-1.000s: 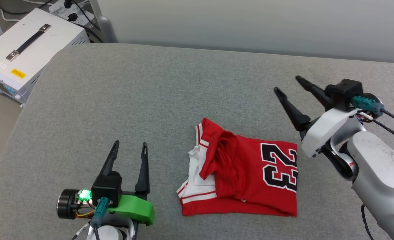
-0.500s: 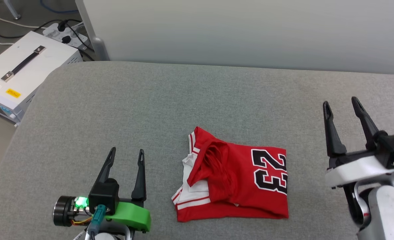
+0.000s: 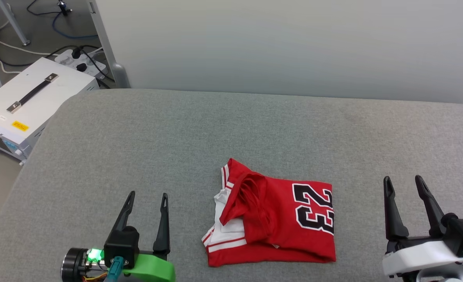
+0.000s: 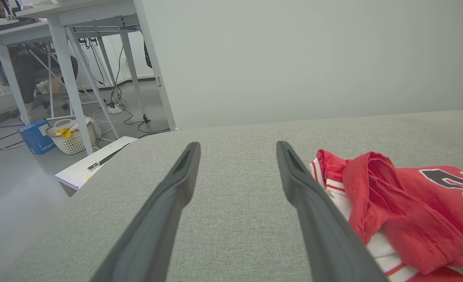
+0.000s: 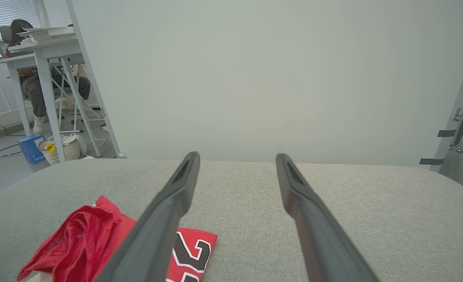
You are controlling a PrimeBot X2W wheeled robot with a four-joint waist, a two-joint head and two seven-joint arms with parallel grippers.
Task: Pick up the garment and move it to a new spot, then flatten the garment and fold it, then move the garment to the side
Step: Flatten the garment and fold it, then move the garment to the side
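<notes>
Presently the garment (image 3: 278, 219) is laid, seemingly folded, toward the bench's (image 3: 215, 129) near edge, between left gripper (image 3: 148, 194) and right gripper (image 3: 403, 178), both spread wide

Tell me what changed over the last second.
The right gripper pulled back from beside the garment toward the robot, its fingers swinging from slanted to straight ahead. The head camera also shifted. Nothing was gripped or released. The garment lies folded as before, and the left gripper stays open at its left.
</notes>
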